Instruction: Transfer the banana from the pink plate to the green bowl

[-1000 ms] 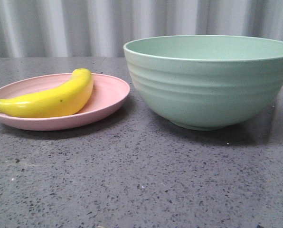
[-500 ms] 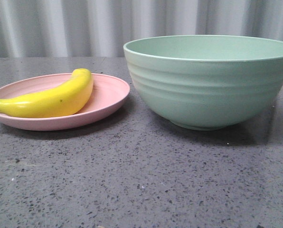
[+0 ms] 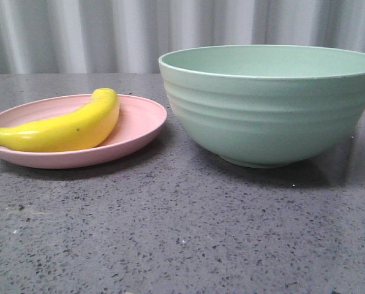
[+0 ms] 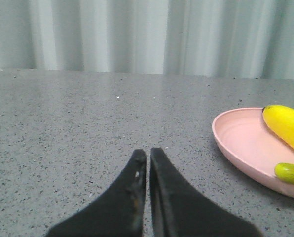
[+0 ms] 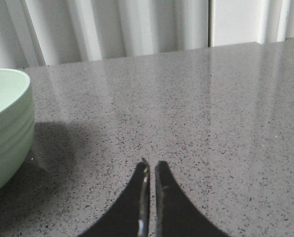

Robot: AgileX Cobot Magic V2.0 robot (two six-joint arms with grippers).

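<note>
A glossy yellow banana (image 3: 66, 128) lies on its side across the pale pink plate (image 3: 136, 125) at the left of the front view. To the right of the plate stands the deep mint-green bowl (image 3: 268, 113), close to it. Neither gripper shows in the front view. In the left wrist view my left gripper (image 4: 148, 153) is shut on nothing, low over the table, with the pink plate (image 4: 240, 148) and banana (image 4: 290, 123) off to one side. In the right wrist view my right gripper (image 5: 151, 165) is shut and empty, the green bowl (image 5: 9, 133) apart at the frame edge.
The speckled dark grey tabletop (image 3: 182, 239) stretches in front of the plate and bowl. A pale pleated curtain (image 3: 109, 33) hangs behind the table's far edge.
</note>
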